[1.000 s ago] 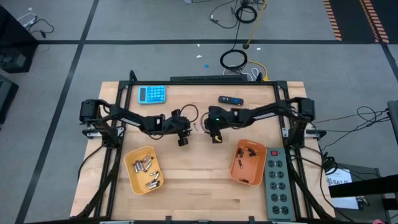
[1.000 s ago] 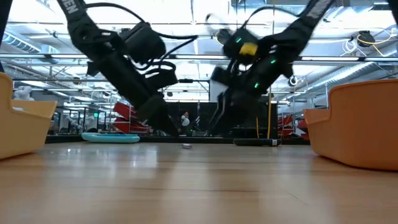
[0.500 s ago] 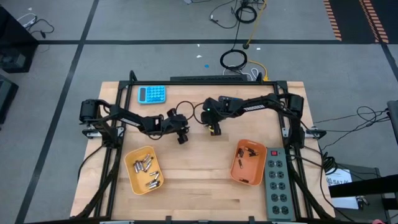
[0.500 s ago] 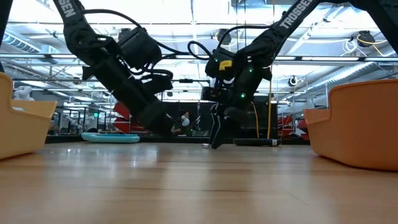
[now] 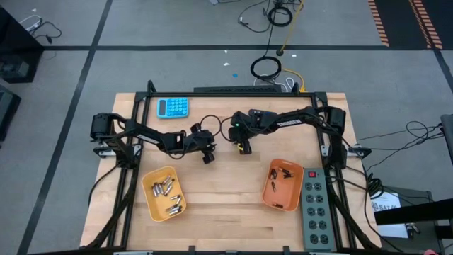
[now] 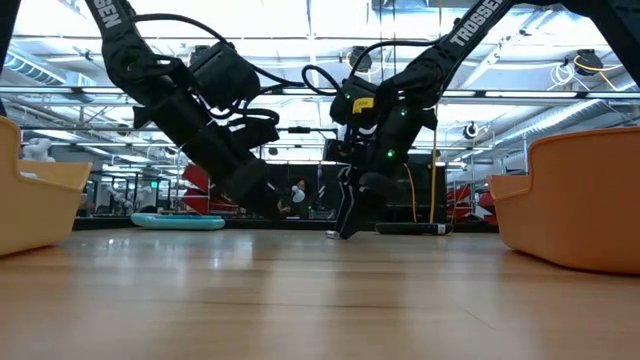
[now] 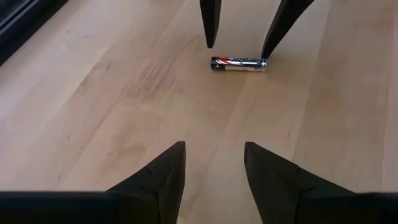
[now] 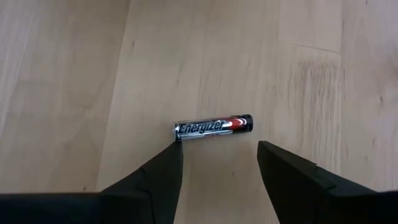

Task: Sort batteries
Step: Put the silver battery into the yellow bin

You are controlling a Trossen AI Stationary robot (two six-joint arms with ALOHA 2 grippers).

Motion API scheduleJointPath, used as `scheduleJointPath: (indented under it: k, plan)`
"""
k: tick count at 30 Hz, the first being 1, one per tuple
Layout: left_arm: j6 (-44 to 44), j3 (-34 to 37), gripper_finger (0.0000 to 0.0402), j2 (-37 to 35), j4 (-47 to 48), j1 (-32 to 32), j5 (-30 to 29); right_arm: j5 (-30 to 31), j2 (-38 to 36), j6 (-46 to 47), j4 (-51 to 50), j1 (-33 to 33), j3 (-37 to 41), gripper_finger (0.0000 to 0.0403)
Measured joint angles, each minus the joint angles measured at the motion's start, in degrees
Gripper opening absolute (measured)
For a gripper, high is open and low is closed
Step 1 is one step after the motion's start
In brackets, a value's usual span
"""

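In the high view the small silver-and-black cylindrical battery (image 8: pixel 213 127) is hidden under the right gripper (image 8: pixel 217 163), whose fingers are spread, one tip touching it; the left gripper (image 7: pixel 213 163), parted and empty, is seen at nine o'clock.

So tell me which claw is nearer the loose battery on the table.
Right. The right claw stands open just over the loose battery, one fingertip almost touching its end. The left claw, also open, sits farther back, facing the battery across bare wood.

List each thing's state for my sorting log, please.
Loose battery: lying flat on the table, not gripped.
Right gripper: jaws open, down around the battery.
Left gripper: jaws open, empty, facing it.
Yellow tray: holds batteries.
Orange tray: holds a few.
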State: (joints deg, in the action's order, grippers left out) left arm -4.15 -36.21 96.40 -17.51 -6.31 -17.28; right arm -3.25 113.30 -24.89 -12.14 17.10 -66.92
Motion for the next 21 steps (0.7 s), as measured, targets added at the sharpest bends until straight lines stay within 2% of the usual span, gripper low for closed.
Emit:
scheduleJointPath:
  k: [7,14,18,21]
  plan:
    - [0.01,0.0,0.0173,0.0,-0.05,0.0,0.02,-0.01,-0.4,-0.13,-1.03,0.0,0.0,0.0199]
    - [0.1,0.0,0.0173,0.0,-0.23,0.0,0.04,0.6,-1.87,-1.26,-8.76,0.03,-3.71,0.0199]
    - [0.08,0.0,0.0173,0.0,-0.23,0.04,0.07,-2.56,-1.88,-2.71,-9.55,0.04,-4.42,0.0204]
    - [0.1,0.0,0.0173,0.0,-0.18,0.04,0.07,-6.01,-1.88,-3.08,-9.52,-0.14,-4.72,0.0223]
